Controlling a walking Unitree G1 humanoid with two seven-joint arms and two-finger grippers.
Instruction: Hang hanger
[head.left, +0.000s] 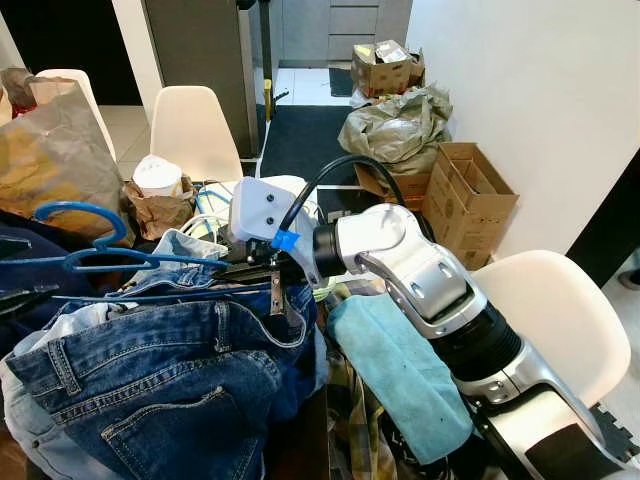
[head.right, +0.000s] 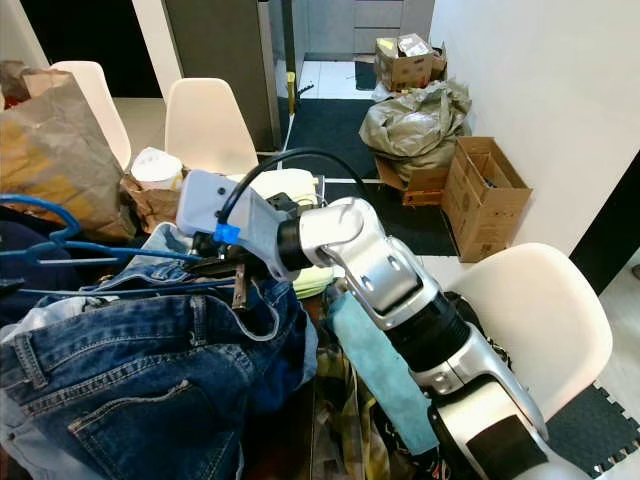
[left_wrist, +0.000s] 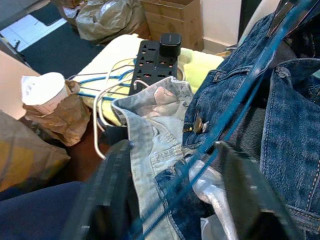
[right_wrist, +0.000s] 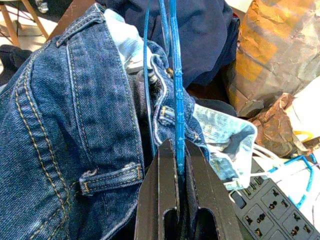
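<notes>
A blue wire hanger (head.left: 92, 256) lies across a heap of clothes, its hook (head.left: 80, 214) pointing to the left. Dark blue jeans (head.left: 150, 370) lie under its lower bar. My right arm reaches across to the left, and my right gripper (right_wrist: 177, 150) is shut on the hanger's wire (right_wrist: 176, 95) just above the jeans' waistband. In the left wrist view my left gripper (left_wrist: 174, 150) is open, its fingers (left_wrist: 107, 195) wide apart. The hanger's blue wires (left_wrist: 235, 115) and a pale denim garment (left_wrist: 150, 130) lie between them.
A brown paper bag (head.left: 50, 150) and a paper cup (head.left: 157, 175) stand behind the heap. A black power strip (left_wrist: 155, 60) with cables lies nearby. White chairs (head.left: 190, 125) (head.left: 560, 310), a teal towel (head.left: 400, 370), a cardboard box (head.left: 470, 200) and a stuffed bag (head.left: 400, 125) surround it.
</notes>
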